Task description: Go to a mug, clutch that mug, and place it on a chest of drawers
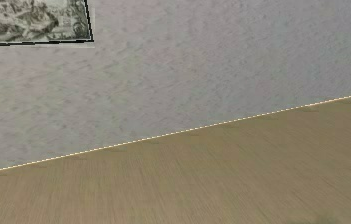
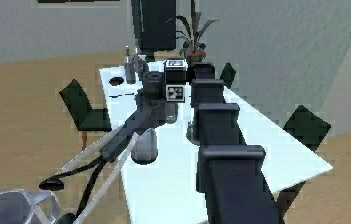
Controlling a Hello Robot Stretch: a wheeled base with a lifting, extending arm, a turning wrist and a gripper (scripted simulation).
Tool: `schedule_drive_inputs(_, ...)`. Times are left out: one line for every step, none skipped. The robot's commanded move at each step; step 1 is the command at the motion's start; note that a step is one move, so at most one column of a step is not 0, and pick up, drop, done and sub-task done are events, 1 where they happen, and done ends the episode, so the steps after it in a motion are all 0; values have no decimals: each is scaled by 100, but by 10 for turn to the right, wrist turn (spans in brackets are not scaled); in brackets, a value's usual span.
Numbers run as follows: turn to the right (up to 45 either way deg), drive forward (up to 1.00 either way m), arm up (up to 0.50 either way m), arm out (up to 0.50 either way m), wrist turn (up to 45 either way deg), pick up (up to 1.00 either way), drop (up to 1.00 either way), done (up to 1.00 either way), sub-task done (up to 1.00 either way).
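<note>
Out past the white table's left edge, over the floor, hangs the gripper (its jaws and any load, I cannot tell).

Long white rectangular table runs from the upper middle of the arm side view to the lower right. On its top at the far end, upper middle: a few small dark bottle-like shapes, too small to identify. Left of centre stands a pale grey cup-like object, upright. Brown wood floor carries the table and dark green chairs at its sides. In the forward view, tan plank floor across the lower half.
</note>
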Motion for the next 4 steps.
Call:
schedule_drive_inputs(0,0,0,-22,0,0,0,0,0)
schedule_drive_inputs(-450,0,0,0,0,0,0,0,0)
schedule_drive_inputs(-450,0,0,0,0,0,0,0,0)
schedule_drive_inputs(-450,0,0,0,0,0,0,0,0)
